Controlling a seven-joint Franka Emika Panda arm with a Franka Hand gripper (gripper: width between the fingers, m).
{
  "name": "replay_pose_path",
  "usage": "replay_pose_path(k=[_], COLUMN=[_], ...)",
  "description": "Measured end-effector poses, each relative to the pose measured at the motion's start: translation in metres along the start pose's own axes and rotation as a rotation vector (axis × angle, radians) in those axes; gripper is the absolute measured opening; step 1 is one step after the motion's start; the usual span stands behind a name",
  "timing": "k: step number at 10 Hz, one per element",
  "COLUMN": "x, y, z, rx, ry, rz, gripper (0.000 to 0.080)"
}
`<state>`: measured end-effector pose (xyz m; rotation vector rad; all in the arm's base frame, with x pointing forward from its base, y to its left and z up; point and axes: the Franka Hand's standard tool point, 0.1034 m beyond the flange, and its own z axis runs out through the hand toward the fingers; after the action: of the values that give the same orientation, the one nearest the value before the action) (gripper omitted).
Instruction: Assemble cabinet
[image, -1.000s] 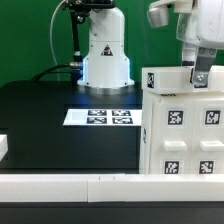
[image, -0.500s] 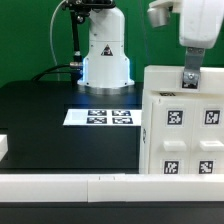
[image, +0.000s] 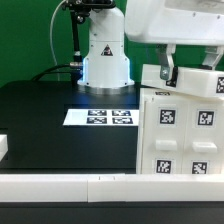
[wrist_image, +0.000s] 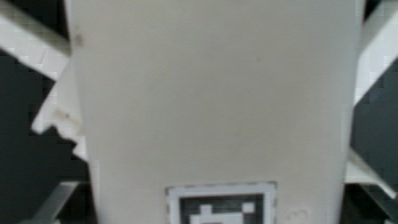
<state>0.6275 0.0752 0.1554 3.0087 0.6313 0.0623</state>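
Observation:
The cabinet (image: 180, 130) is a large white box with several black-and-white tags on its face. It stands at the exterior view's right, upright. My gripper (image: 168, 72) is at its upper edge, fingers shut on a separate white block on top of it. In the wrist view the held white block fills the picture between the jaws, with one tag (wrist_image: 226, 205) low on it. The fingertips are partly hidden by the held block.
The marker board (image: 100, 117) lies flat on the black table, just on the exterior view's left of the cabinet. The arm's white base (image: 105, 55) stands behind it. A long white border rail (image: 70, 185) runs along the front. A small white block (image: 3, 147) sits at the left edge.
My gripper has turned almost in place with the cabinet's white top block in it. The block has gone from straight to angled, and the wrist has rotated.

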Motion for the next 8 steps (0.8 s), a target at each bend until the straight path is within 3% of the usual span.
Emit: replay_pose_path(k=[1,6,8], x=[0.0014,0.0022,0.0019], y=[-0.004,-0.0037,-0.0024], z=[-0.0003,-0.0001,0.0009], rx=[0.011,0.014,0.032], ry=[0.003,0.004,0.007], rz=[0.155,0.458,0.751], gripper=[0.0556,0.0557,0.0557])
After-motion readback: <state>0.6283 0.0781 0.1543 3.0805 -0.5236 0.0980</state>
